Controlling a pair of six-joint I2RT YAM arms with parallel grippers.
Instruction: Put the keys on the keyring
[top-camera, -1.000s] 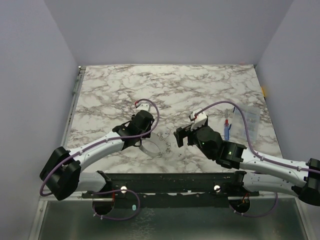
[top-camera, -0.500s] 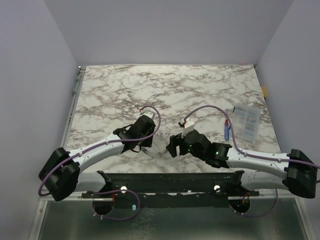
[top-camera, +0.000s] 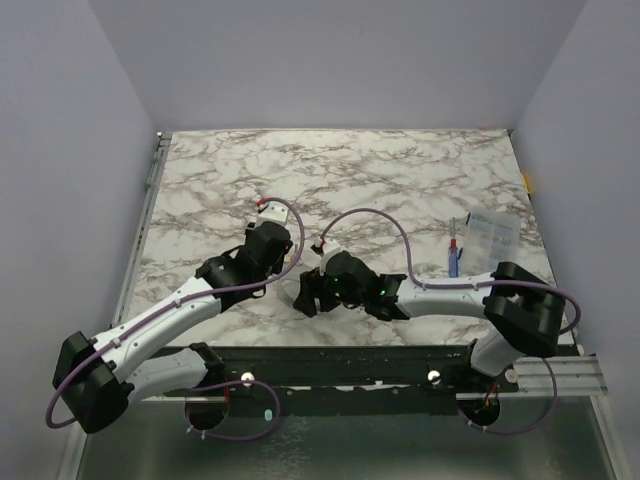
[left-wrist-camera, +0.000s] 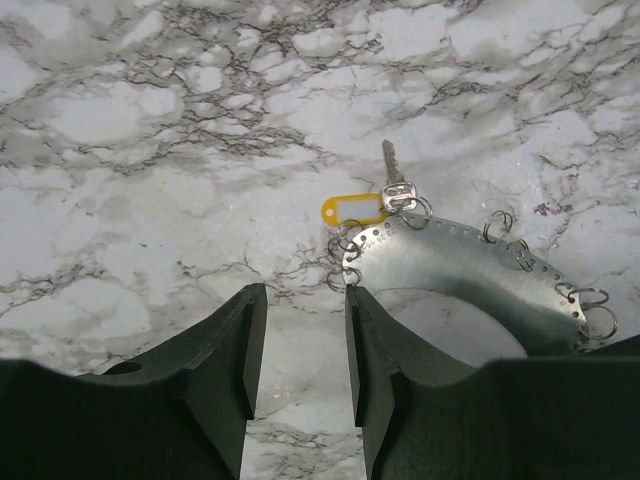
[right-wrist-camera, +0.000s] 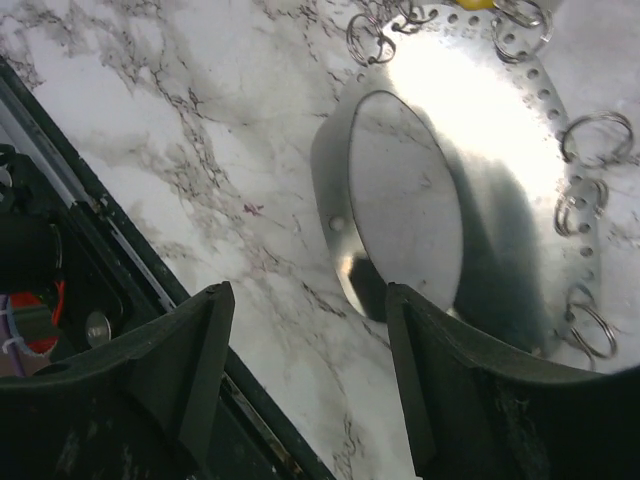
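The left fingers (left-wrist-camera: 240, 340) stand slightly apart with nothing between them, over the marble counter (left-wrist-camera: 150, 120). Just ahead of them lies a grey disc (left-wrist-camera: 460, 262), its rim pierced with holes and hung with small wire rings (left-wrist-camera: 345, 245). A silvery key (left-wrist-camera: 393, 172) lies flat on the counter at the disc's far edge, blade pointing away. Its head touches a keyring (left-wrist-camera: 418, 208) at the rim; whether it is threaded on cannot be told. A yellow tag (left-wrist-camera: 352, 208) lies just beside the key's head, on its left.

The right fingers (right-wrist-camera: 200, 340) are wide apart and hold nothing. They hang over the disc, whose open middle shows as an oval in the right wrist view, with more rings along its rim.

From above, the two arms meet near the front middle of the counter, and the disc is mostly hidden under the right one. A blue-and-red stick (top-camera: 454, 260) and a clear box (top-camera: 492, 238) lie side by side on the right.
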